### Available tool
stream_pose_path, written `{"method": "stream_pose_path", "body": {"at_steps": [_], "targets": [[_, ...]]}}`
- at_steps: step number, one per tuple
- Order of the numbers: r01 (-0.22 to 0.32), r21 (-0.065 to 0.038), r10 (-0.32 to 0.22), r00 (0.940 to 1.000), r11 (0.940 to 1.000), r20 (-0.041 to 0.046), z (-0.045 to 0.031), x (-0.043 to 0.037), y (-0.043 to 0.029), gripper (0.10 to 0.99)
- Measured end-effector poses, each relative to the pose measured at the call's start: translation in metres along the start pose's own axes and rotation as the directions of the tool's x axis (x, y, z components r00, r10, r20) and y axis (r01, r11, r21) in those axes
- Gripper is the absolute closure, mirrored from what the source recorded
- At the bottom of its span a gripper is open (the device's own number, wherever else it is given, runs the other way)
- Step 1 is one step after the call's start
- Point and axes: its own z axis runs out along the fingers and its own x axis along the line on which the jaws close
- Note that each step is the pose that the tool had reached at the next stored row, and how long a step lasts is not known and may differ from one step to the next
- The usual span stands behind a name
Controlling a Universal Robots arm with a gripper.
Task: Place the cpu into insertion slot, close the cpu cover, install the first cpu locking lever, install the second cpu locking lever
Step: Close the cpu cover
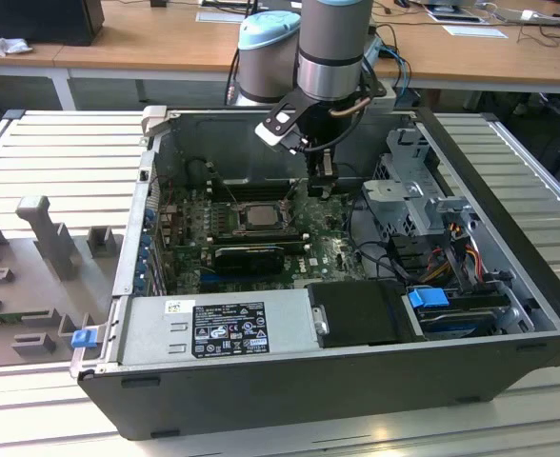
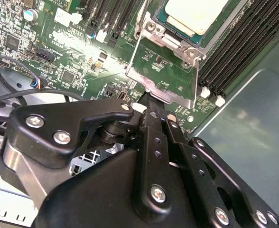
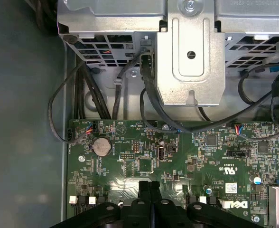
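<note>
In the upper centre of the exterior view, inside the computer case (image 1: 337, 390): tool (image 1: 321, 183), fingers together, its tip in the second wrist view meeting the free edge of the cpu cover (image 2: 177, 95), which stands tilted up. Just to the exterior view's left: cpu (image 1: 258, 214), seated in the insertion slot (image 2: 173, 40). Closing probably wants a steady push along the hinge arc, with the frame kept square over the chip.

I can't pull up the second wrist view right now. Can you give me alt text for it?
The gripper, fingers closed together, meets the free edge of the cpu cover, which is swung open over the green motherboard. Beyond it the cpu lies in the insertion slot, with black memory slots alongside.
</note>
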Motion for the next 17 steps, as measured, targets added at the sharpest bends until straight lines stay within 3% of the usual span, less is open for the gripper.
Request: {"method": "stream_pose_path", "body": {"at_steps": [8, 17], "targets": [[0.000, 0.000, 0.000, 1.0000, 1.0000, 0.0001, -0.0004, 0.0000, -0.0067, 0.980], [0.000, 0.000, 0.000, 1.0000, 1.0000, 0.0000, -0.0005, 0.0000, -0.0093, 0.980]]}}
